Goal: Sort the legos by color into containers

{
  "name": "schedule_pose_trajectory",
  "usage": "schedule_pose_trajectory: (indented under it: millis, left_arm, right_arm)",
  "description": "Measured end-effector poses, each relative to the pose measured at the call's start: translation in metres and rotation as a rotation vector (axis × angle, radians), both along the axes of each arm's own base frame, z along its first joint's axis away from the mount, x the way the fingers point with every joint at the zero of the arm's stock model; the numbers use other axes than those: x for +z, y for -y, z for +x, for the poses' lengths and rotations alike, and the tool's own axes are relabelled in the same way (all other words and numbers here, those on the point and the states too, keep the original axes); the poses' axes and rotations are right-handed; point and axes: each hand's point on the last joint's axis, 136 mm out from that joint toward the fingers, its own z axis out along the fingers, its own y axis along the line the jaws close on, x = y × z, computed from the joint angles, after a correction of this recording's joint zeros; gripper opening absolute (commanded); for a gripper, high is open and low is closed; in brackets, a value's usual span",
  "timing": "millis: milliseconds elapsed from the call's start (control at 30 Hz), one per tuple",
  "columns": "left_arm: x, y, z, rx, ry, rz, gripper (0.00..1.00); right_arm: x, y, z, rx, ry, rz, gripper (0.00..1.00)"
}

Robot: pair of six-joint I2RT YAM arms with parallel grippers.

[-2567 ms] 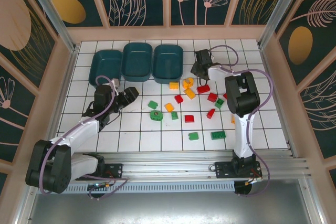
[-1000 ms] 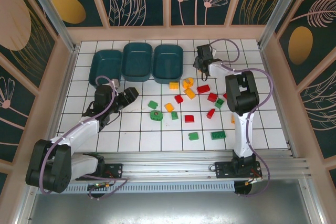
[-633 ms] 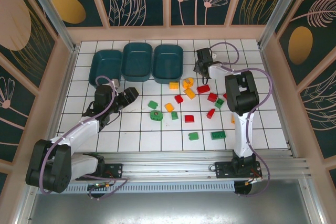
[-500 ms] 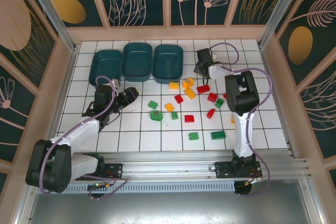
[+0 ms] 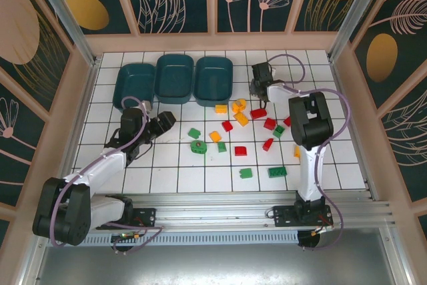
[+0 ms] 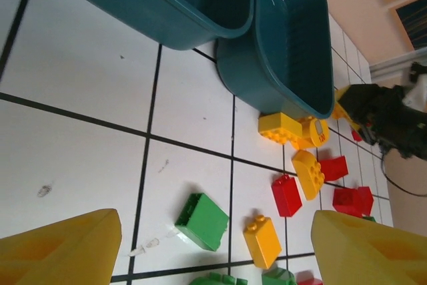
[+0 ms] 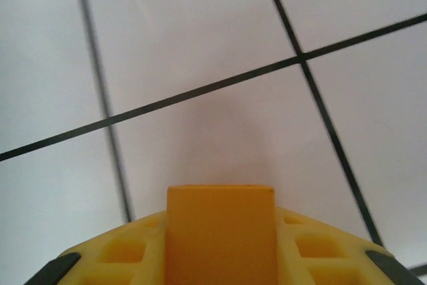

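Nearest to my bases, two green bricks (image 5: 246, 173) are lying on the white tiled tabletop (image 5: 180, 178), a little apart from the rest of the legos (image 5: 230, 128). Those are lying in a loose scatter of red, green and yellow-orange across the middle tiles. The round green piece (image 5: 198, 146) is sitting at the scatter's left edge.

Left of it and a little farther out, I am holding my left end effector (image 5: 167, 120) low over the tiles, its yellow fingers (image 6: 60, 251) spread wide apart. Through its camera I am seeing a green brick (image 6: 202, 220) lying flat. Beyond it a yellow brick (image 6: 283, 128) is lying right against a container wall.

Farther out, I am hovering my right end effector (image 5: 258, 90) close over the tiles, just beyond a red brick (image 5: 258, 113). Its fingers (image 7: 100, 255) are drawn in together with an orange-yellow block (image 7: 220, 221) sitting between them. That block is a brick being gripped.

At the far side, the three dark teal containers (image 5: 175, 79) are standing side by side, rims touching, to the left of my right end effector.
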Motion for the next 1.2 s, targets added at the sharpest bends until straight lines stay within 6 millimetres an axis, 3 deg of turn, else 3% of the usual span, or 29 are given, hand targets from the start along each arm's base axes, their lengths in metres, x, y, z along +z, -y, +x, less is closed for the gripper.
schedule_pose_trajectory:
  millis: [200, 333, 433, 567, 800, 933, 1033, 1133, 1200]
  left_arm:
    - [0.006, -0.028, 0.002, 0.159, 0.034, 0.050, 0.86]
    - [0.008, -0.033, 0.001, 0.183, 0.041, 0.054, 0.86]
    - [0.002, -0.032, -0.001, 0.177, 0.020, 0.058, 0.87]
    - [-0.007, -0.027, -0.004, 0.149, -0.010, 0.050, 0.90]
    - [-0.010, -0.015, -0.009, 0.082, -0.032, 0.015, 0.95]
    - [-0.004, -0.006, -0.009, 0.040, -0.027, -0.010, 0.94]
    - [0.005, 0.006, -0.006, -0.005, -0.006, -0.027, 0.93]
    - [0.010, 0.026, -0.006, -0.073, 0.012, -0.033, 0.90]
    - [0.008, 0.044, -0.006, -0.129, 0.009, -0.026, 0.88]
  right_arm:
    - [0.062, -0.096, -0.011, 0.224, 0.128, 0.035, 0.30]
    - [0.087, -0.152, -0.008, 0.348, 0.183, 0.062, 0.33]
    - [0.088, -0.169, 0.004, 0.382, 0.194, 0.073, 0.35]
    - [0.076, -0.180, 0.016, 0.406, 0.158, 0.063, 0.54]
    - [0.080, -0.187, 0.017, 0.425, 0.141, 0.049, 0.60]
    - [0.089, -0.167, 0.006, 0.392, 0.149, 0.020, 0.63]
    - [0.096, -0.127, -0.010, 0.334, 0.141, 0.007, 0.68]
    - [0.098, -0.053, -0.015, 0.192, 0.138, 0.015, 0.73]
    - [0.093, 0.016, -0.016, 0.047, 0.128, 0.023, 0.75]
